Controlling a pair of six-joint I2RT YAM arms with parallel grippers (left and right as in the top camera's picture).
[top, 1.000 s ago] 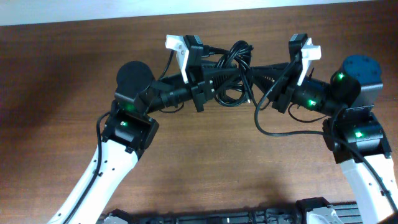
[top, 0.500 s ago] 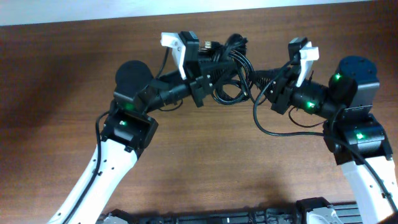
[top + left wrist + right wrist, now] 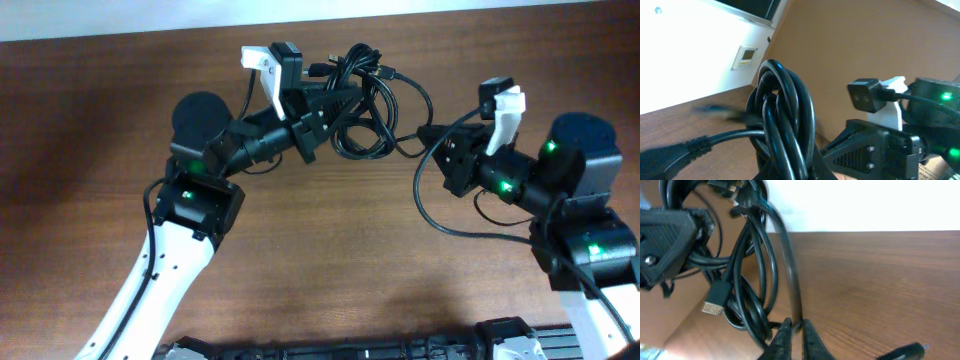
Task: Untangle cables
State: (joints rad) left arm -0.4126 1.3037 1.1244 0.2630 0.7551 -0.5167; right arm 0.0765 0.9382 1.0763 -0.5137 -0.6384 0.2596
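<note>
My arms now sit farther apart than before, with the cables (image 3: 358, 75) carried up the table (image 3: 330, 250). My left gripper (image 3: 338, 102) clenches the bundle, and my right gripper (image 3: 796, 328) pinches one strand.

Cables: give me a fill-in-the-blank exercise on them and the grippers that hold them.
1. The cables are all ___ in colour.
2. The left gripper holds the whole coiled bundle, and the right gripper pinches only ___ strand.
3. The brown table under the arms is made of ___.
Missing words: black; one; wood.
</note>
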